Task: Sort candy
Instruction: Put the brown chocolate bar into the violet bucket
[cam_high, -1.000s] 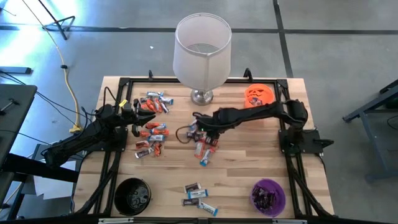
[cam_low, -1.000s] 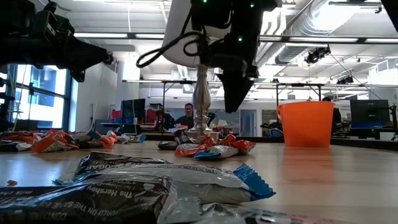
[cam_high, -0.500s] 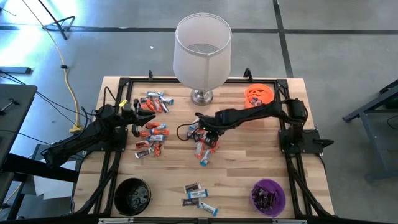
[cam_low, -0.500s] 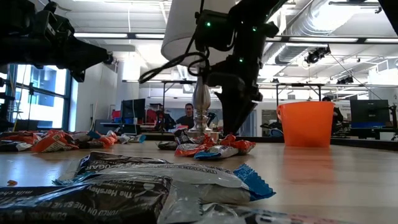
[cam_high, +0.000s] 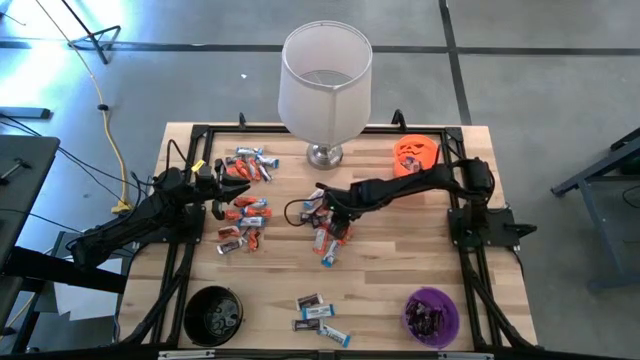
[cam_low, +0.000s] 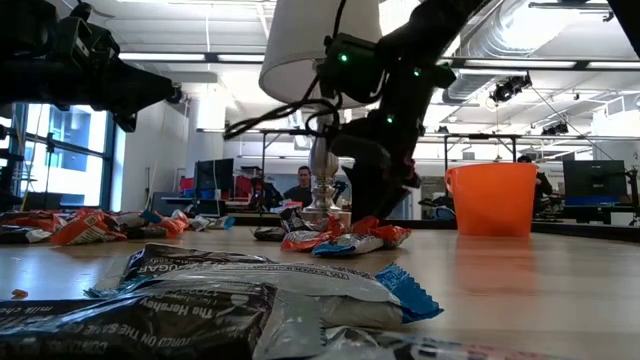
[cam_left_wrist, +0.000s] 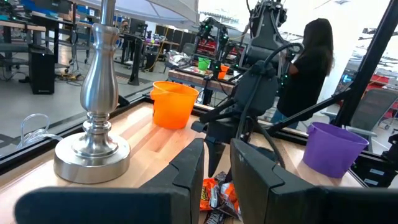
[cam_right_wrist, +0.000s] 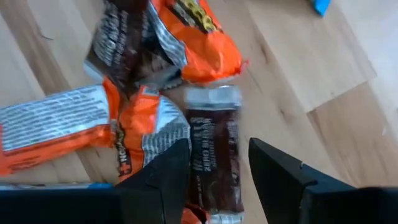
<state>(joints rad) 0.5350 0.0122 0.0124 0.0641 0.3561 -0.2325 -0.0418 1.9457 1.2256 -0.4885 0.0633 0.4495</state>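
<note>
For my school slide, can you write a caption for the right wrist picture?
The open right gripper comes down astride a dark brown candy bar beside orange ones.

Both arms (cam_high: 400, 187) matte black, jointed; black cable loop at right wrist; green LEDs lit; fingers (cam_right_wrist: 283, 174) dark, flat.

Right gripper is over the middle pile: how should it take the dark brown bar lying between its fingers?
Grip the dark brown bar across its narrow middle, coming straight down. It lies flat on the table, lengthwise between the open right gripper fingers, its long edges mostly bare.
</note>
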